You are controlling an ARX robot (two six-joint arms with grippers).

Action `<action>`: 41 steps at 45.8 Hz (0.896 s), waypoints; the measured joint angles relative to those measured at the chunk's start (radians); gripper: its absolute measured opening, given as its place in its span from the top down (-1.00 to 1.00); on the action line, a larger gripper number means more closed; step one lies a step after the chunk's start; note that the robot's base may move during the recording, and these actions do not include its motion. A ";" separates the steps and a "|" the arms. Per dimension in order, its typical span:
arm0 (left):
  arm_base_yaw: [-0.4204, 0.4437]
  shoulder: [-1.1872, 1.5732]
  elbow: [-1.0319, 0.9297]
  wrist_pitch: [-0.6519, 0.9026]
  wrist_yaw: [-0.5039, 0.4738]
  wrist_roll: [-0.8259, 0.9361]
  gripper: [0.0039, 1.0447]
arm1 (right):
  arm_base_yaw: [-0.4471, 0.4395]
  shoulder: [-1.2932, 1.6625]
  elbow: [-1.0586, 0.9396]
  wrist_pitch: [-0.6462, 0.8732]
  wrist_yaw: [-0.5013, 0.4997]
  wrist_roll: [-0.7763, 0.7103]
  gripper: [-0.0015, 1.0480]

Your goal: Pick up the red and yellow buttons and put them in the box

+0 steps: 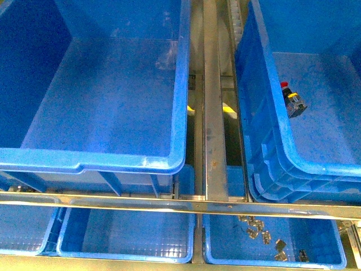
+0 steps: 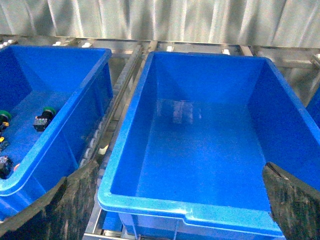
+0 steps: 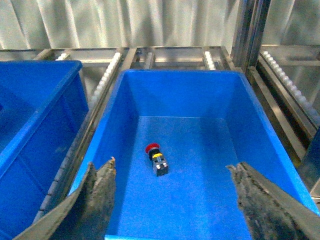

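Far left, in the left wrist view, a source bin [image 2: 50, 70] holds a green-capped button [image 2: 44, 118] and a few dark switch bodies at the picture's edge. Their cap colours are too small to call.

The left claw [image 2: 181, 167] hangs spread wide with nothing in it, over a big middle bin [image 1: 107, 101] that is bare to the floor. Between the bins runs a metal rail [image 1: 213, 113].

On the right is the box [image 1: 271, 147] with its doubled rim, and one red button [image 1: 292, 100] is lying on its side on the floor, cap toward the back wall. The right claw [image 3: 172, 165] hovers above it, also wide open and holding nothing.

By my reading, that one is delivered and the next pick is due. To do it well:
- Head for the far-left bin.
- Check cap colour first and skip the green.
- Drop straight down and close on the blocky body, not the round cap.
- Lift clear of both rims before crossing.

Along the front, the shallow trays [image 1: 130, 231] look bare, except the right tray [image 1: 330, 240], which holds small metal parts [image 1: 252, 224].
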 joint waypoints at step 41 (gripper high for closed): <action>0.000 0.000 0.000 0.000 0.000 0.001 -0.85 | 0.001 0.000 0.000 -0.003 0.001 0.000 -0.88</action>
